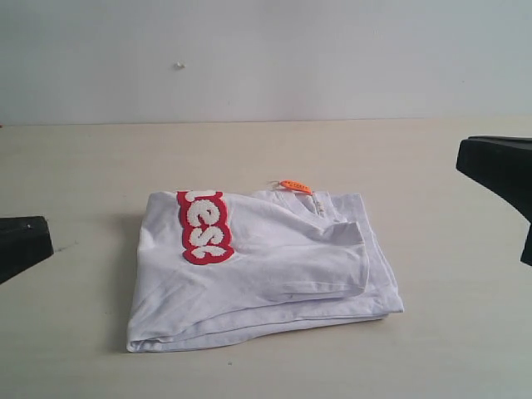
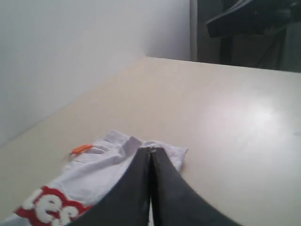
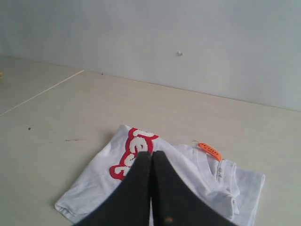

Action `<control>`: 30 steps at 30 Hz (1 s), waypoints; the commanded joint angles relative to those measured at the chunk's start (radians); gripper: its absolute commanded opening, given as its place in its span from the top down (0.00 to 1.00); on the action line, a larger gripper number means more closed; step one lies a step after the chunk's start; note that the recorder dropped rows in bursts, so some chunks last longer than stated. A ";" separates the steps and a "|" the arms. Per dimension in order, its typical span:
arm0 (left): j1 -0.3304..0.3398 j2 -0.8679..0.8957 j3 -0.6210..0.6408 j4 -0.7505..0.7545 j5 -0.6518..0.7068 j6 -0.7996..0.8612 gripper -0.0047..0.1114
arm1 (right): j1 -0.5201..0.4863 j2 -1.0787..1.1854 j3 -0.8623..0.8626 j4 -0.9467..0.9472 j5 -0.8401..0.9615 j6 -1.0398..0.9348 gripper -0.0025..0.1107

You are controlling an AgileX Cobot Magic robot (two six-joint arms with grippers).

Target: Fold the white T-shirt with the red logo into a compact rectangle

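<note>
In the lower centre of the exterior view, the large white cotton short-sleeved T-shirt (image 1: 274,278) lies folded into a rough, slightly skewed rectangle on the pale beige table top (image 1: 75,166). I judge the fold about finished. Its nearest edge shows several stacked layers that do not line up, and a loose sleeve flap (image 1: 345,258) rests on top toward the right. That is where I see the risk: an arm passing low could snag the flap or slide the layers, and the bundle would fall open. Left of centre, the long red logo patch with fuzzy white letters (image 1: 204,226) wraps over the top of the fold and only part of it shows. Behind it, a small orange tag (image 1: 295,186) sticks out at the collar, where a fingertip could catch it. The black left gripper (image 2: 150,153) and black right gripper (image 3: 151,155) appear as dark shapes at the left and right edges of the exterior view, well apart from the cloth. Each pair of jaws is pressed together with nothing between. I see nothing else on the table to block a retreat. Farthest back is a plain pale wall (image 1: 332,58) with a tiny mark (image 1: 178,66) at upper left.
</note>
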 commanded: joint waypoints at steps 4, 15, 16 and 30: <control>0.000 -0.130 0.009 -0.038 -0.141 0.166 0.96 | -0.004 -0.008 0.004 0.001 -0.004 0.001 0.98; 0.000 -0.306 0.009 -0.013 -0.445 -0.227 0.96 | -0.004 -0.008 0.004 0.001 -0.004 0.001 0.98; 0.000 -0.306 0.009 -0.002 -0.447 -0.251 0.96 | -0.004 -0.008 0.004 0.001 -0.004 0.001 0.98; 0.000 -0.319 0.151 -0.068 -0.463 -0.368 0.96 | -0.004 -0.008 0.004 0.001 -0.004 0.001 0.98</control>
